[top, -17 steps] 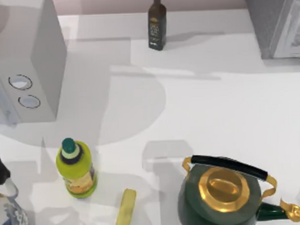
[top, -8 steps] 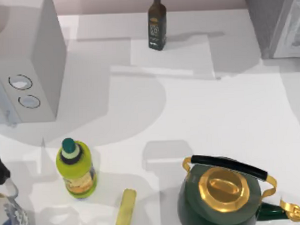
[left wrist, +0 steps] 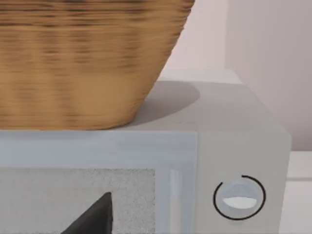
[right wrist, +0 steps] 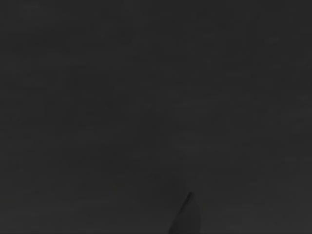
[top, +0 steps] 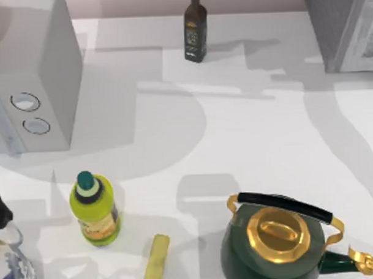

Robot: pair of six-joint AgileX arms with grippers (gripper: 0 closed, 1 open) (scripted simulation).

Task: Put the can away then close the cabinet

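Top view: noted grey cabinet (top: 342,30) at upper right of frame, on white bench (top: 254,143). White microwave (top: 43,77) at upper left. Dark glass bottle (top: 195,32) upright at top centre. Yellow-green bottle with teal cap (top: 95,210) upright at lower left, pale yellow bar (top: 157,260) lying just beside it. Dark green kettle with gold lid (top: 273,246) at lower right.

Left wrist view: woven wicker basket (left wrist: 83,58) resting on the microwave. Dark wedge at lower edge, probably part of left gripper (left wrist: 92,217), facing the microwave door; apart or together: cannot tell.

Right wrist view: dark.
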